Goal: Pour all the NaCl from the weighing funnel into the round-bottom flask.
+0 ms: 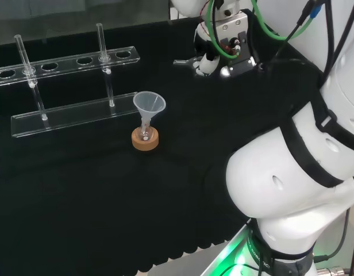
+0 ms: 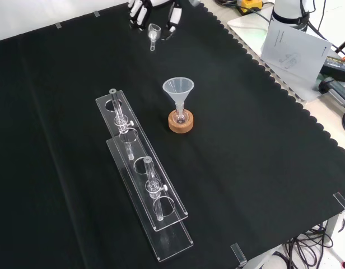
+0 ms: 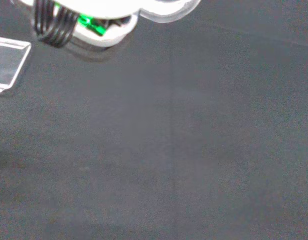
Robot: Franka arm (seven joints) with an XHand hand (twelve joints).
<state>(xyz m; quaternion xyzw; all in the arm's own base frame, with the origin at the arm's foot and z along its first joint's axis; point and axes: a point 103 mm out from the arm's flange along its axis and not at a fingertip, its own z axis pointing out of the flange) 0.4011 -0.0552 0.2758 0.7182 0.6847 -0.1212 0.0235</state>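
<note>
On the bench (image 2: 262, 168), covered with matte black cloth, a small round-bottom flask (image 2: 180, 117) of clear glass stands upright in a cork ring (image 2: 180, 124), with a cone-shaped plastic funnel (image 2: 178, 88) in its neck. The hand (image 2: 140, 12), at the top edge of the front view, pinches a clear weighing funnel (image 2: 154, 32) whose narrow stem points down toward the viewer. A clear acrylic rack (image 2: 143, 174) holds thin glass tubes.

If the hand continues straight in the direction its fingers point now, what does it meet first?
Probably the bare black cloth. In the front view the hand, holding the small clear weighing funnel, points down-view, and the clear plastic funnel seems well short of its line; depth is unclear.
</note>
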